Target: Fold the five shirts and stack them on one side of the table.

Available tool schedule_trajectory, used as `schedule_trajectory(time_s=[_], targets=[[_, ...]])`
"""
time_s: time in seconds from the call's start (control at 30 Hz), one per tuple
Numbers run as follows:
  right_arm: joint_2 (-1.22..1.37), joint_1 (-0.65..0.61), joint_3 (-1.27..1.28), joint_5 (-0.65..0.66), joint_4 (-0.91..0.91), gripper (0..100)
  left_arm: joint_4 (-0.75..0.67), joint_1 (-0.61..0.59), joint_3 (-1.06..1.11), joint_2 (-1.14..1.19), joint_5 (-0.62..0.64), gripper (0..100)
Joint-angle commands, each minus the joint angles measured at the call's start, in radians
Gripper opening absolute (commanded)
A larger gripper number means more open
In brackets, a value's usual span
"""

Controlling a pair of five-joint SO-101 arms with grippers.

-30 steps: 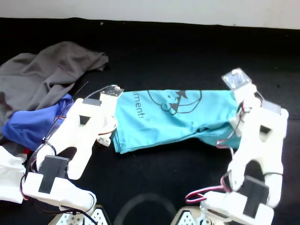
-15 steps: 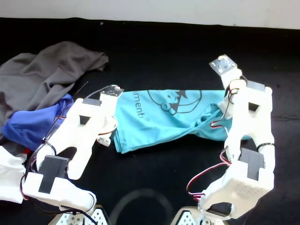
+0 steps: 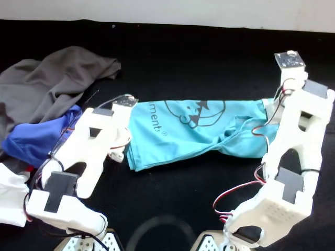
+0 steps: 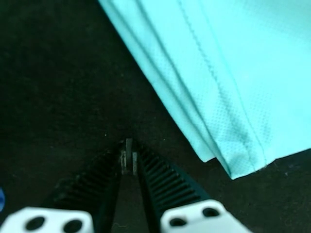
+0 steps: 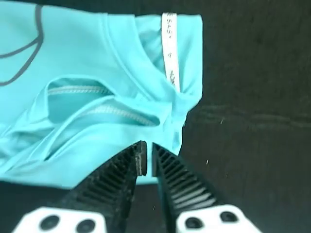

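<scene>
A turquoise shirt [image 3: 193, 130] with a dark print lies folded into a long band across the middle of the black table. Its collar end [image 5: 146, 97] is rumpled, with the neck tape showing. My left gripper [image 4: 129, 162] is shut with nothing in it and rests on bare table just off the shirt's hem corner [image 4: 238, 165]. My right gripper [image 5: 146, 162] is shut and empty, above the near edge of the collar end. In the high view the left arm [image 3: 89, 146] stands at the shirt's left end and the right arm [image 3: 298, 125] at its right end.
A grey shirt [image 3: 52, 83] lies crumpled at the back left, with a blue shirt [image 3: 36, 138] in front of it and a white cloth [image 3: 8, 198] at the near left edge. Bare black table [image 3: 183, 63] stretches behind the turquoise shirt.
The right arm swung left over the shirt's collar end, then back right and farther from the front edge. That end now lies more rumpled. The left arm kept still.
</scene>
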Motion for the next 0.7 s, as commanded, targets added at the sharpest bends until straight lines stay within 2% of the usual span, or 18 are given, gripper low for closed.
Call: schedule_trajectory(time_s=[0.0, 0.1, 0.17, 0.23, 0.37, 0.5, 0.67], targets=[[-0.010, 0.010, -0.119, -0.014, 0.130, 0.5, 0.150, 0.036, -0.134, -0.101, 0.006, 1], [-0.010, -0.012, -0.163, -0.012, 0.217, 0.5, 0.239, 0.130, -0.206, -0.179, 0.008, 1], [-0.010, -0.035, -0.173, -0.012, 0.286, 0.5, 0.226, 0.217, -0.180, -0.191, 0.003, 1], [-0.007, -0.058, -0.165, -0.012, 0.325, 0.5, 0.146, 0.289, -0.105, -0.173, 0.000, 1], [-0.007, -0.074, -0.067, -0.012, 0.243, 0.6, -0.060, 0.341, 0.031, -0.087, 0.000, 1], [-0.007, -0.110, 0.087, -0.020, 0.111, 0.6, -0.104, 0.302, 0.038, 0.027, 0.005, 1], [-0.008, -0.165, 0.220, -0.021, -0.059, 0.6, -0.025, 0.154, -0.045, 0.102, 0.005, 1]])
